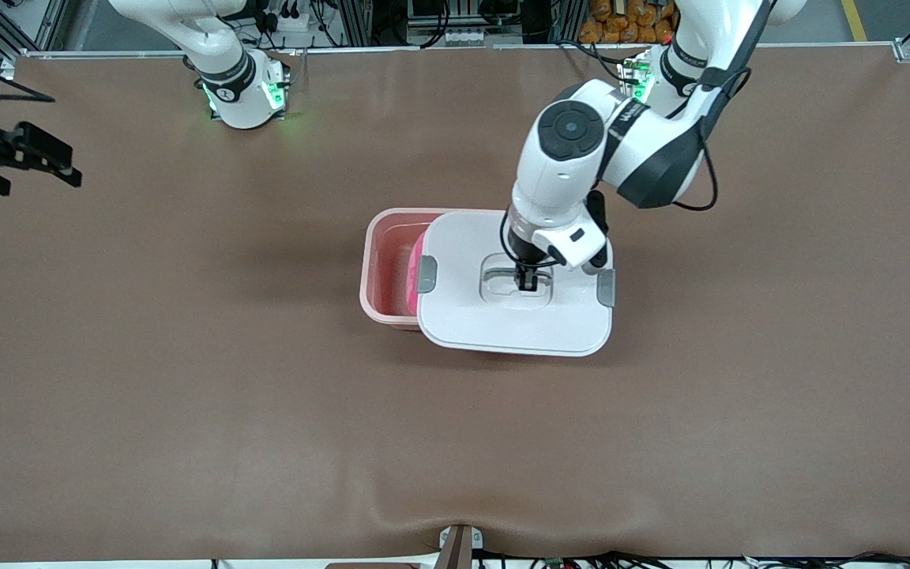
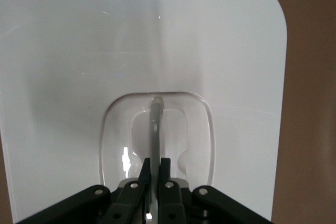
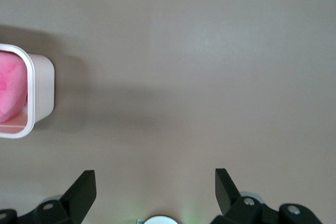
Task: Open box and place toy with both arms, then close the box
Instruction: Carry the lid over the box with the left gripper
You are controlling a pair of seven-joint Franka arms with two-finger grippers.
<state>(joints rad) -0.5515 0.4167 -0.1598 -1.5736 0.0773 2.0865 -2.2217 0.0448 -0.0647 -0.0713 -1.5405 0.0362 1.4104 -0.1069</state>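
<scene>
The translucent pink box [image 1: 386,273] stands mid-table with the pink toy [image 1: 413,273] inside it. The white lid [image 1: 463,316] covers most of the box, set off toward the left arm's end, so the end toward the right arm is uncovered. My left gripper [image 1: 527,282] is shut on the lid's clear handle [image 2: 155,121] in its recess; the lid [image 2: 73,77] fills the left wrist view. My right gripper [image 1: 52,162] is open and empty over bare table at the right arm's end. The right wrist view shows its open gripper [image 3: 155,182], the box rim [image 3: 32,95] and the toy [image 3: 10,85].
Grey clips [image 1: 426,274] sit on the lid's two short sides. The brown table mat [image 1: 186,379] spreads all round the box. The arms' bases [image 1: 246,95] stand along the table edge farthest from the front camera.
</scene>
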